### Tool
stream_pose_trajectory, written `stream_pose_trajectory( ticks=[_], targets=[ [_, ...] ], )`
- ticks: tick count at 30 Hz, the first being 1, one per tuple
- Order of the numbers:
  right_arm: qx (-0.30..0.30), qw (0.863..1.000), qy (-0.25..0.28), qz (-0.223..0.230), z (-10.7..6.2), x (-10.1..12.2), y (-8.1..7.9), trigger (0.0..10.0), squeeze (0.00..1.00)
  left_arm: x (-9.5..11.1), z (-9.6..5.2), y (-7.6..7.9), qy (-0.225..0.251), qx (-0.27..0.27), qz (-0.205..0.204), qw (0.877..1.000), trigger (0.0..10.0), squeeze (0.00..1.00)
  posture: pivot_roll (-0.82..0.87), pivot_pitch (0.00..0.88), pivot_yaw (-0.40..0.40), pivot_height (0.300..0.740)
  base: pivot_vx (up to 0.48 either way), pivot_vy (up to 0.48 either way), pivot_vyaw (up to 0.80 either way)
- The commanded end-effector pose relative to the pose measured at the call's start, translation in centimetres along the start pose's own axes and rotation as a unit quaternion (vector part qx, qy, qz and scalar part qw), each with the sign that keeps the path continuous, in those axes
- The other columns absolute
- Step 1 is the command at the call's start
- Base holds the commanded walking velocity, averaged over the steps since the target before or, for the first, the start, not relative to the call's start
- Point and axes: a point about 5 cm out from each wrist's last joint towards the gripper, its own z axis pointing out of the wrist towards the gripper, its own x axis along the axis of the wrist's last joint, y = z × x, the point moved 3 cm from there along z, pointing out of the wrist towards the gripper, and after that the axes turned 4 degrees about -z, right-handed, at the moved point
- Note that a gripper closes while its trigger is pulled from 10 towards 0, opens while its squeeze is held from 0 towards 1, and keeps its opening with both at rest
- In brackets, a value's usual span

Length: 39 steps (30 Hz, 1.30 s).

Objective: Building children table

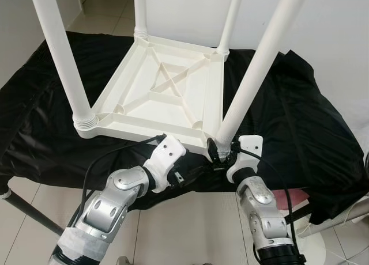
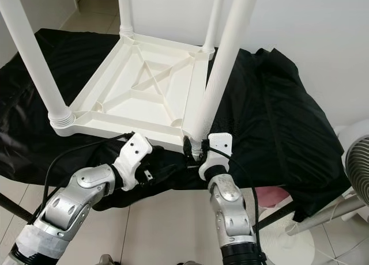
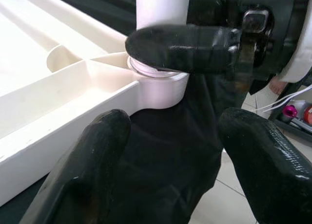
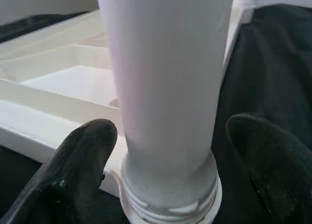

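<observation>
A smooth white plastic children's table (image 1: 167,92) lies upside down on crinkled black cloth (image 1: 300,127), ribbed underside up, four round legs standing. The right gripper (image 1: 219,152) straddles the base of the near-right leg (image 1: 253,75), fingers spread, not pressing. The left gripper (image 1: 187,174) hovers just beside that corner, fingers wide apart.

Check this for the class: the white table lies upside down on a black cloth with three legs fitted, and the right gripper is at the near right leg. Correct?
Not quite. The left eye view shows four legs fitted on the upside-down white table, not three. It lies on the black cloth, and the right gripper is at the near right leg.
</observation>
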Motion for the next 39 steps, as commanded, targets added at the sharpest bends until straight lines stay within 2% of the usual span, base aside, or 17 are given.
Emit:
stream_pose_trajectory(
  ticks=[1, 2, 5, 11, 18, 23, 27, 38, 39],
  targets=[
    [0.003, 1.0, -0.008, -0.006, -0.5, -0.5, 0.7, 10.0, 0.22, 0.0, 0.0, 0.1, -0.003, 0.007, 0.001, 1.0, 10.0, 0.0, 0.0, 0.076, -0.101, 0.74, 0.0, 0.0, 0.0],
    [-0.002, 1.0, -0.013, -0.017, -0.6, -0.7, 1.3, 10.0, 0.0, 0.0, 0.0, 0.2, -0.002, 0.007, 0.001, 1.0, 10.0, 0.0, 0.0, 0.076, -0.103, 0.74, 0.0, 0.0, 0.0],
    [-0.004, 1.0, -0.018, -0.025, -0.7, -0.9, 2.0, 10.0, 0.0, -0.1, 0.0, 0.2, -0.002, 0.008, -0.001, 1.0, 10.0, 0.0, 0.01, 0.074, -0.105, 0.74, 0.0, 0.0, 0.0],
    [0.038, 0.999, -0.011, -0.035, -0.6, -0.7, 1.7, 10.0, 0.0, -0.1, 0.0, 0.1, -0.002, 0.01, -0.002, 1.0, 10.0, 0.0, 0.01, 0.07, -0.108, 0.74, 0.0, 0.0, 0.0],
    [0.08, 0.997, -0.008, -0.022, -0.4, -1.0, 1.7, 10.0, 0.0, -0.1, 0.0, 0.1, -0.001, 0.012, -0.002, 1.0, 10.0, 0.0, 0.02, 0.062, -0.107, 0.74, 0.0, 0.0, 0.0],
    [0.126, 0.991, -0.003, -0.035, 0.4, -0.9, 1.3, 10.0, 0.0, 0.1, 0.1, -0.1, 0.001, 0.013, -0.001, 1.0, 10.0, 0.0, 0.01, 0.055, -0.104, 0.74, 0.0, 0.0, 0.0],
    [0.194, 0.979, -0.009, -0.054, 1.8, -0.8, 0.7, 10.0, 0.0, 0.3, 0.3, -0.2, 0.003, 0.011, 0.001, 1.0, 10.0, 0.0, 0.02, 0.043, -0.101, 0.74, 0.0, 0.0, 0.0],
    [0.254, 0.963, -0.031, -0.083, 3.7, -1.1, 0.4, 10.0, 0.0, 0.6, 0.3, -0.5, 0.007, 0.018, 0.006, 1.0, 10.0, 0.0, 0.04, 0.032, -0.118, 0.74, 0.0, 0.0, 0.0],
    [0.255, 0.963, -0.032, -0.083, 3.7, -1.2, 0.5, 3.3, 0.0, 0.6, 0.3, -0.6, 0.007, 0.02, 0.006, 1.0, 10.0, 0.0, 0.05, 0.031, -0.122, 0.74, 0.0, 0.0, 0.0]
  ],
)
